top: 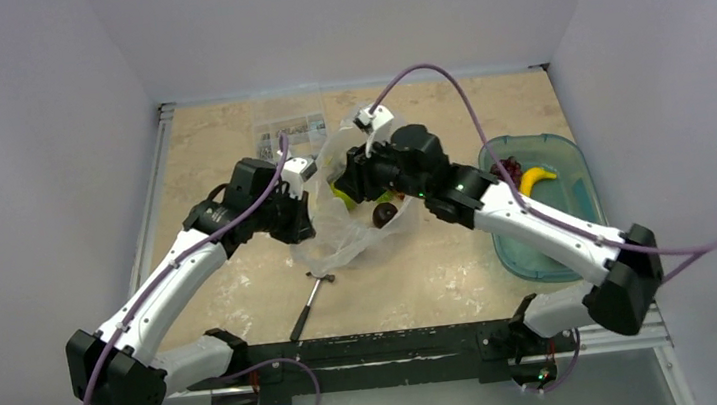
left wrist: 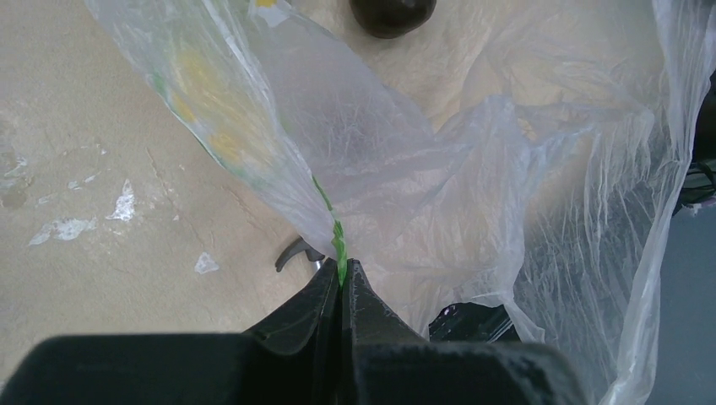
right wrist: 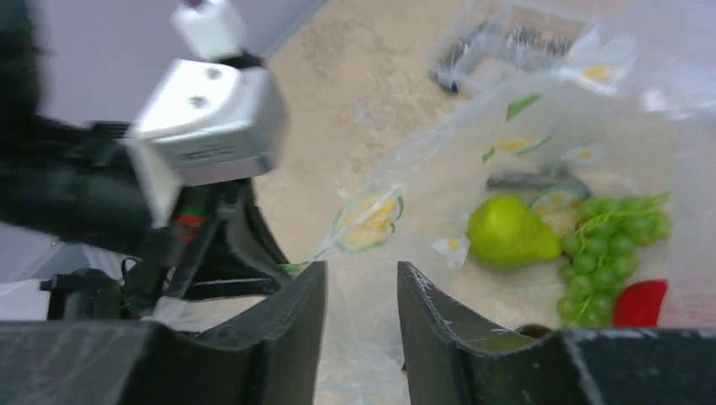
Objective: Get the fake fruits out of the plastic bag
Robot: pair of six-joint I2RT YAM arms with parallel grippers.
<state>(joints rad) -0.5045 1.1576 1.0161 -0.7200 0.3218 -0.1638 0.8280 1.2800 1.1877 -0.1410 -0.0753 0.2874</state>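
Marbled tabletop [left wrist: 93, 110] below; my left gripper [left wrist: 342, 285] pinches the bag [left wrist: 439, 186] tight by its edge. My right gripper [right wrist: 361, 291] hangs half open, empty, at the mouth; pear [right wrist: 507, 232] and grapes [right wrist: 608, 257] lie just beyond, inside. Closing early, I'd snag bag, not fruit.

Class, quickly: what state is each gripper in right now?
Left gripper: closed, pinching the plastic bag at its edge.
Right gripper: open, jaws apart.
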